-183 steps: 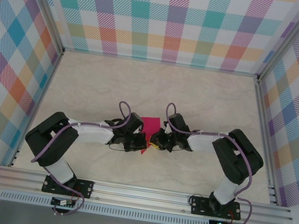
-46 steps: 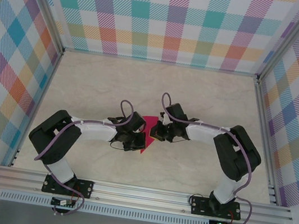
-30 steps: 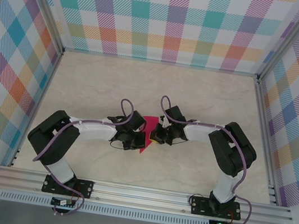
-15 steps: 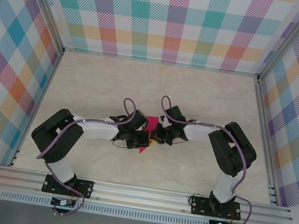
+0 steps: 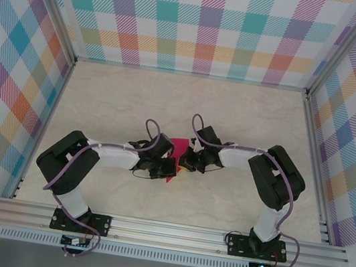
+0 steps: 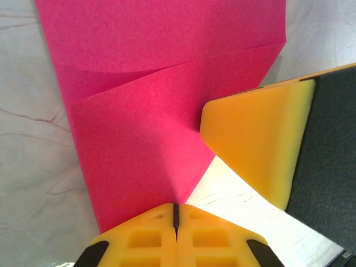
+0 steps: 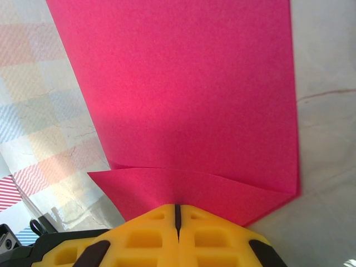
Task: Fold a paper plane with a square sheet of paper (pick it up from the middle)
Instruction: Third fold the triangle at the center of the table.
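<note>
You had the left gripper [image 6: 175, 219] with its ribbed yellow fingers pressed together, tips at the narrow near corner of the sheet of paper [image 6: 144, 128]. I could not tell whether they pinched it or only pressed on it. The sheet, thin matte magenta, lay on the pale marbled surface [image 5: 121, 104] between the 2 grippers, with 1 flap folded over along a straight slanting edge. Your right gripper [image 7: 177, 214] was likewise closed, tips against a folded edge, and 1 smooth yellow finger [image 6: 250, 150] of it stood over the sheet's right side. Less pink showed between the grippers than 6 seconds earlier, and the right elbow had since drawn in.
</note>
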Controlling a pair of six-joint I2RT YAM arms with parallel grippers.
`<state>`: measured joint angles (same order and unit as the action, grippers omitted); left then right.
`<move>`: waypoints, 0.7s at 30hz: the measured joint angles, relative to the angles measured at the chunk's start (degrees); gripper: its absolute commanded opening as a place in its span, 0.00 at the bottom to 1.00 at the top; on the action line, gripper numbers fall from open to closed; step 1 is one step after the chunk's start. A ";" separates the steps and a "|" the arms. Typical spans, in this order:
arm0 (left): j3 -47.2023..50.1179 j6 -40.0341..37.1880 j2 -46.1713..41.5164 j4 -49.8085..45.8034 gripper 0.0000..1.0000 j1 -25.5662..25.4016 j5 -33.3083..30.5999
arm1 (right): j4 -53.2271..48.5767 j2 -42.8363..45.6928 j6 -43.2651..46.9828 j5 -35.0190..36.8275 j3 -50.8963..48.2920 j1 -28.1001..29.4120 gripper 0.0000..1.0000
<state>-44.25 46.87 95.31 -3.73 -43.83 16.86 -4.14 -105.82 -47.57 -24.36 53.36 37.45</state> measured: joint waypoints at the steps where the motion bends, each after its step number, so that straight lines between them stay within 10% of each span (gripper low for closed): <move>1: 0.57 0.00 -0.31 0.66 0.04 0.00 0.00 | 0.00 -0.07 0.00 -0.13 0.04 0.00 0.05; 21: 4.37 -5.05 -5.51 -4.50 0.04 0.00 1.73 | -1.49 -0.76 -0.02 -0.66 1.25 0.00 0.05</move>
<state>-39.88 41.82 89.80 -8.23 -43.83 18.59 -5.63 -106.59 -47.59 -25.02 54.61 37.45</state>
